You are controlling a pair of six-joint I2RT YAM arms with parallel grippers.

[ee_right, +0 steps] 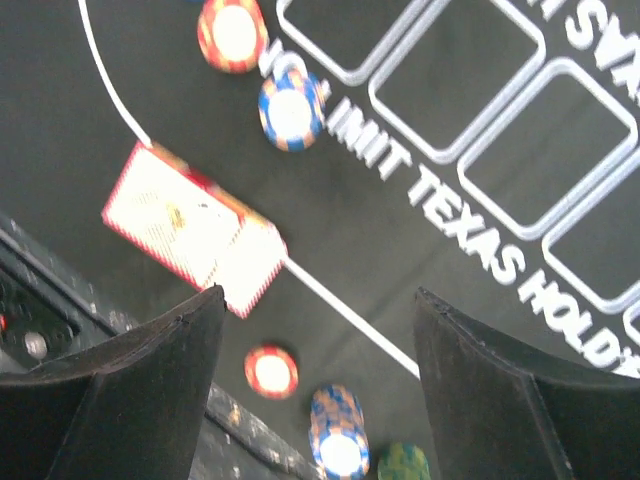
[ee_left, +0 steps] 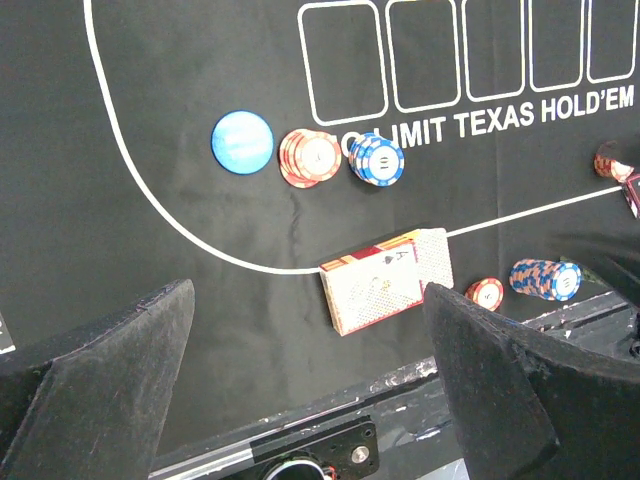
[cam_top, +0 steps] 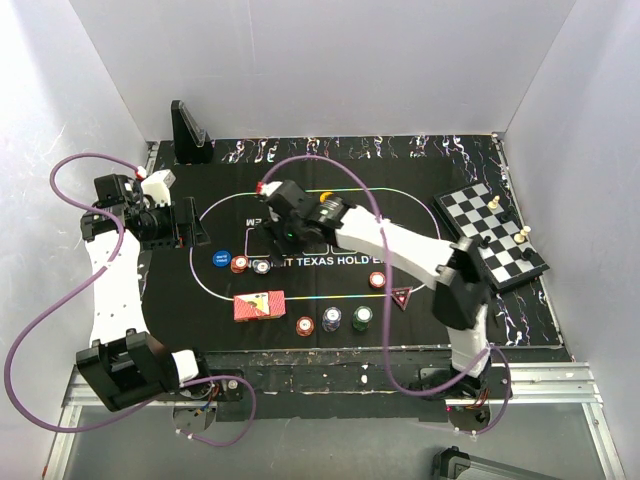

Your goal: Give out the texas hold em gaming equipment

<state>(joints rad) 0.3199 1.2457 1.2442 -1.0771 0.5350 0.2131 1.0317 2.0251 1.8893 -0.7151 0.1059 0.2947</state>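
Playing cards (ee_right: 190,228) blurred; green chip (ee_right: 400,463) cut off at bottom edge.

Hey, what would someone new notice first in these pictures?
A red card deck lies on the black Texas Hold'em mat, chip stacks beside it. The right arm stretches across the mat, and a chessboard with pieces sits at its right edge.

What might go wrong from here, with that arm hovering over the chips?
The open right gripper hangs near a leaning chip stack; a nudge might topple it. The deck looks neatly stacked, but cards may slide apart if bumped. The right arm's elbow sits by the chessboard and might bump it.
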